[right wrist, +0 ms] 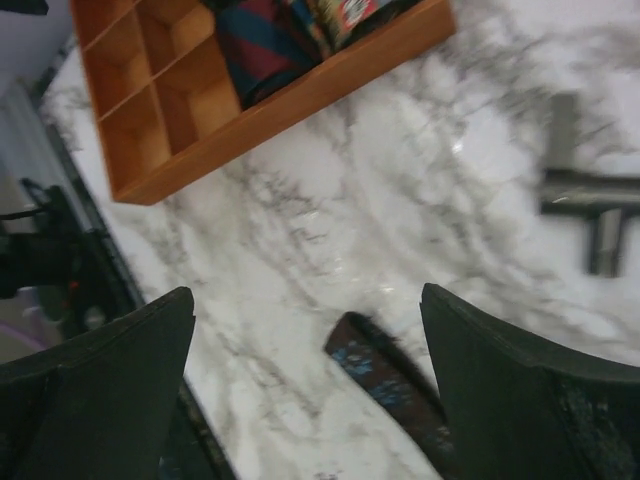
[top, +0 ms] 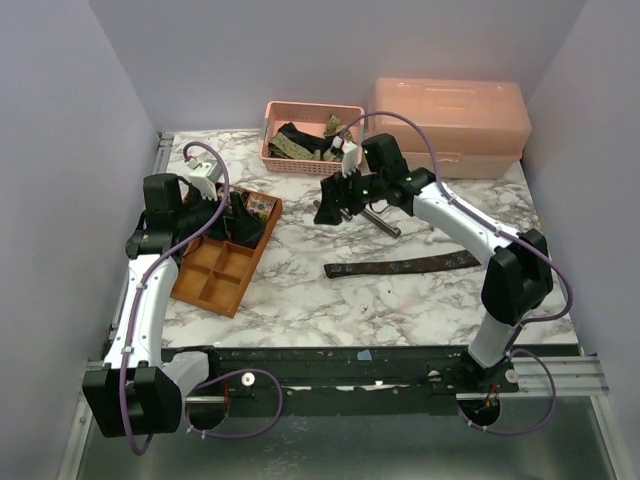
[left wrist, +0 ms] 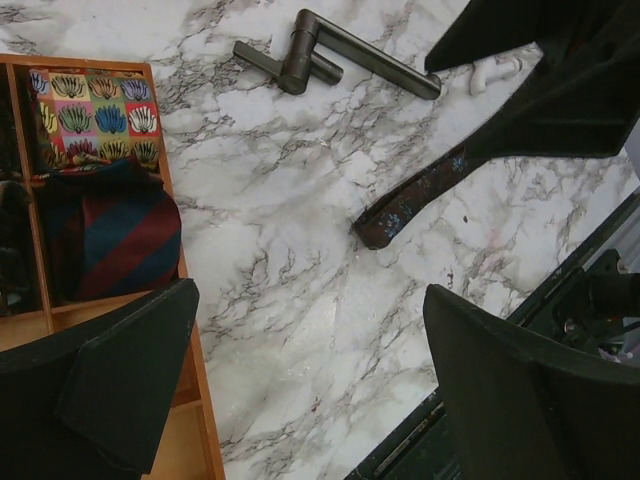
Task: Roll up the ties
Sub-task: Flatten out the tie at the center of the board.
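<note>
A dark brown tie [top: 400, 267] with blue flecks lies flat on the marble in front of the right arm. Its tip shows in the left wrist view [left wrist: 400, 208] and in the right wrist view [right wrist: 378, 365]. My right gripper [top: 330, 206] hovers open and empty above the table, behind the tie's left end. My left gripper [top: 232, 218] is open and empty over the right edge of the wooden tray [top: 215, 275], its jaws wide apart [left wrist: 310, 300]. A red-and-blue striped coil [left wrist: 110, 235] and a colourful patterned coil [left wrist: 95, 115] sit in tray compartments.
A pink basket [top: 300, 165] at the back holds several loose ties. A pink lidded box [top: 450, 120] stands at the back right. A grey metal crank-shaped bar [top: 378, 218] lies on the marble behind the flat tie. White walls close in both sides.
</note>
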You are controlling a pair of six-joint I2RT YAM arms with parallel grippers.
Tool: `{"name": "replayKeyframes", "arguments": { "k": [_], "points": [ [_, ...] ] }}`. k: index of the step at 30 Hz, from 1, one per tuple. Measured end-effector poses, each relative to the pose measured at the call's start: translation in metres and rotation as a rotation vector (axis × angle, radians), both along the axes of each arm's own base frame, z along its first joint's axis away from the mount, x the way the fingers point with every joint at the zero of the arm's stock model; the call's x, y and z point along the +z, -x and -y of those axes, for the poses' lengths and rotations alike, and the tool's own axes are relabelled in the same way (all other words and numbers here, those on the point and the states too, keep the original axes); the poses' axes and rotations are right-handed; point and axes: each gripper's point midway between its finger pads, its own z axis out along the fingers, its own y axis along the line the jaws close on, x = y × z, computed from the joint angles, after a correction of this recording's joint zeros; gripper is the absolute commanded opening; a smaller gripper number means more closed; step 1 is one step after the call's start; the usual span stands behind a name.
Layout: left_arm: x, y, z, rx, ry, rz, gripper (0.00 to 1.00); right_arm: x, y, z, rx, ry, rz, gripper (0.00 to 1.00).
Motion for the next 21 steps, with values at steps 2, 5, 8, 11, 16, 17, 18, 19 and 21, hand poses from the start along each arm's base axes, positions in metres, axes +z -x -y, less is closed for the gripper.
{"name": "replayKeyframes", "arguments": {
  "k": [2, 5, 8, 11, 16, 17, 18, 19, 21],
  "points": [
    [0.001, 0.002, -0.001, 0.004, -0.002, 0.0, 0.99, -0.019, 0.019, -0.005, 0.013, -0.05, -0.122, 1.0],
    [0.003, 0.008, -0.002, 0.003, -0.007, 0.003, 0.98, -0.053, 0.05, -0.007, 0.023, -0.102, -0.31, 1.0],
    [0.003, 0.015, -0.002, -0.004, -0.018, 0.004, 0.98, -0.072, 0.075, -0.007, 0.044, -0.133, -0.458, 1.0],
    [0.002, 0.023, -0.002, -0.013, -0.034, 0.002, 0.98, -0.068, 0.086, -0.015, 0.102, -0.186, -0.532, 1.0],
    [-0.004, 0.031, -0.003, -0.023, -0.048, -0.02, 0.99, -0.061, 0.099, -0.025, 0.197, -0.271, -0.627, 1.0],
    [-0.005, 0.032, -0.003, -0.025, -0.049, -0.025, 0.99, -0.061, 0.102, -0.026, 0.214, -0.283, -0.647, 1.0],
    [-0.006, 0.033, -0.003, -0.026, -0.051, -0.029, 0.98, -0.063, 0.104, -0.026, 0.227, -0.293, -0.666, 1.0],
    [-0.007, 0.034, -0.003, -0.027, -0.052, -0.033, 0.98, -0.065, 0.107, -0.026, 0.236, -0.3, -0.687, 1.0],
    [-0.008, 0.034, -0.003, -0.026, -0.055, -0.036, 0.99, -0.071, 0.112, -0.025, 0.243, -0.308, -0.728, 1.0]
  ]
}}
